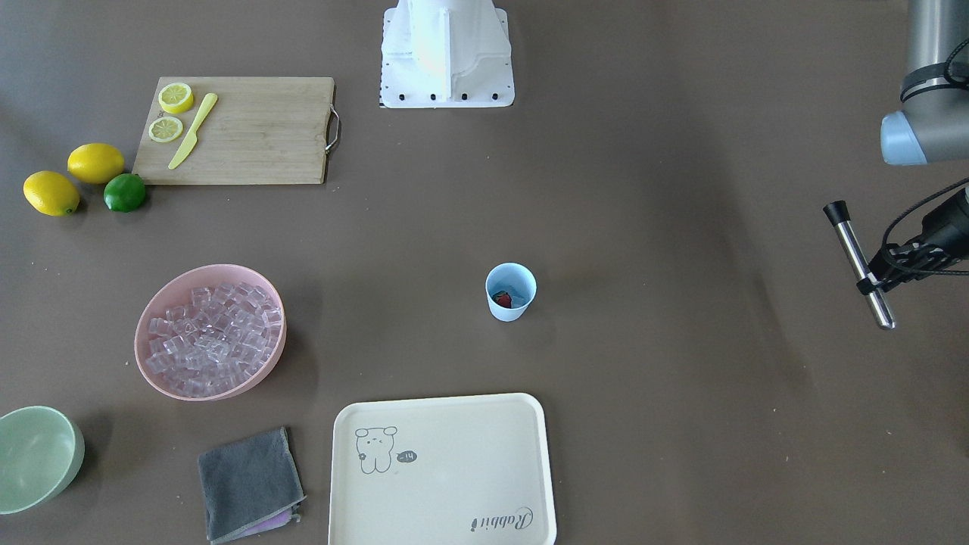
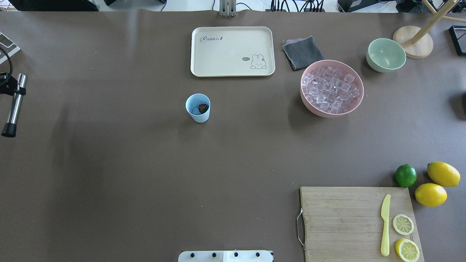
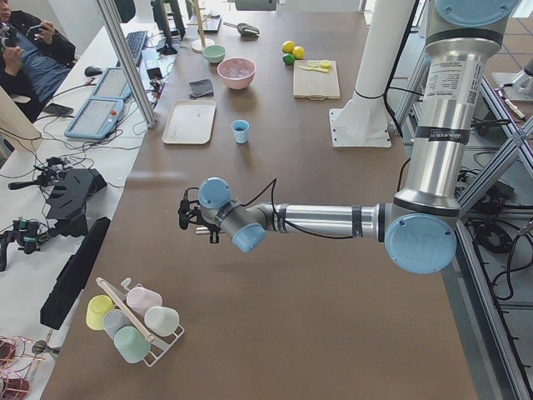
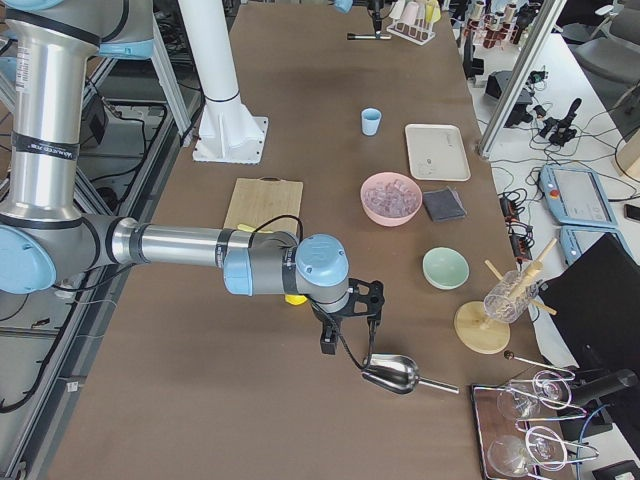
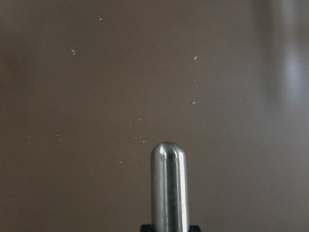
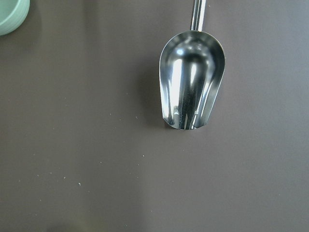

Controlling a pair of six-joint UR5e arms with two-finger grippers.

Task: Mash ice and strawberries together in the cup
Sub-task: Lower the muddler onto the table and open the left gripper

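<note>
**Muddler Gripped, Cup Standing Alone**

The left gripper (image 1: pixel 867 284) is clamped on a steel muddler (image 1: pixel 859 265) above the table, well apart from the cup (image 1: pixel 511 292). The cup stands upright mid-table and holds the strawberry (image 1: pixel 503 300) and some ice (image 2: pixel 196 110). More cubes fill the pink bowl (image 1: pixel 198 393). The right gripper (image 4: pixel 340 325) hangs over a metal scoop (image 6: pixel 192 79) lying on the table. Its fingers are parted.

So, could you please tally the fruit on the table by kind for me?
Whole lemons: 2
Lemon slices: 2
Lime: 1
Strawberry: 1
Total: 6
</note>
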